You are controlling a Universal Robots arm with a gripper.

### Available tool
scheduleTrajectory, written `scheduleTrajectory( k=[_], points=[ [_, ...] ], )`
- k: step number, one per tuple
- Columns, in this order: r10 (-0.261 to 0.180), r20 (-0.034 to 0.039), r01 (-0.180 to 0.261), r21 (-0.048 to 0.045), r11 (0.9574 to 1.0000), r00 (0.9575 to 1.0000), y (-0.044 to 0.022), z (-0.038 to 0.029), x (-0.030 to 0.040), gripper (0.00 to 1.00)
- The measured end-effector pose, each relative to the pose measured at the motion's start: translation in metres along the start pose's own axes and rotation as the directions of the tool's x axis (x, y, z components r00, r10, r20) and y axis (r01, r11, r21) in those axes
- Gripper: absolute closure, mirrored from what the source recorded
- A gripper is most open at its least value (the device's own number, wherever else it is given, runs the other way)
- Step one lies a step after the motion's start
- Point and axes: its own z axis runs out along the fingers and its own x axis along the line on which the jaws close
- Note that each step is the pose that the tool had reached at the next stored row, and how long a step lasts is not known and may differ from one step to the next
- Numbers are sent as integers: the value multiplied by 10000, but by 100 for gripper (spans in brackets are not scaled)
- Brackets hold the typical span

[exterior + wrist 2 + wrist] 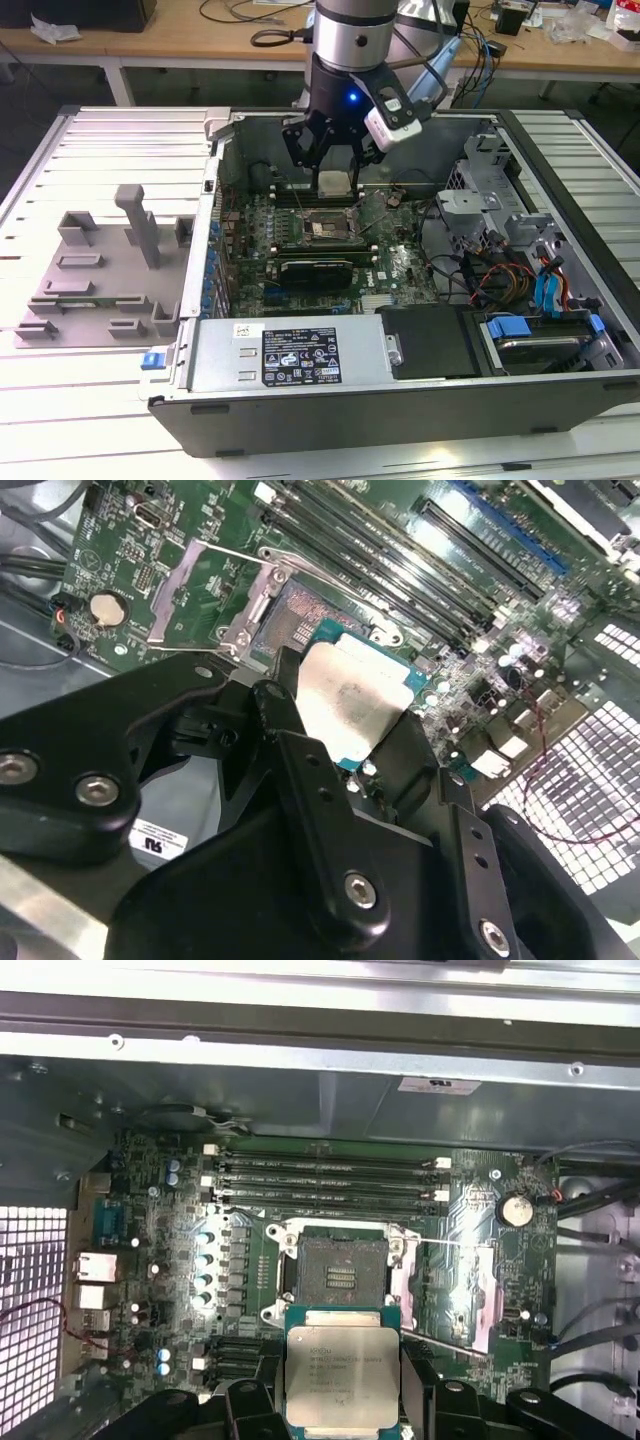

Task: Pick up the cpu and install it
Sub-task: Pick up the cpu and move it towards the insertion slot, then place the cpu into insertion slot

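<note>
The empty socket sat inside an open computer case on a ribbed white table, with a cluttered wooden bench beyond. The claw was clamped on the cpu, holding it flat just short of the socket, not seated. Its fingers hid the cpu's sides, and the first wrist view cut off one edge

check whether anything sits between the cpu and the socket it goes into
Nothing visible does. The gripper holds the cpu over the motherboard, and the socket lies uncovered, its metal frame swung aside.
</note>
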Motion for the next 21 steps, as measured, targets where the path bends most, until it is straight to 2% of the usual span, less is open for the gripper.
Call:
scheduleTrajectory(
  k=[6,9,12,21],
  points=[
    [-36,-1,36,14,10000,10000,33,75,-35,45],
    [-38,-3,38,31,10000,10000,61,177,-50,45],
    [-39,-5,39,62,10000,10000,82,217,-55,45],
    [-38,-4,38,61,10000,10000,82,222,-54,45]
  ],
)
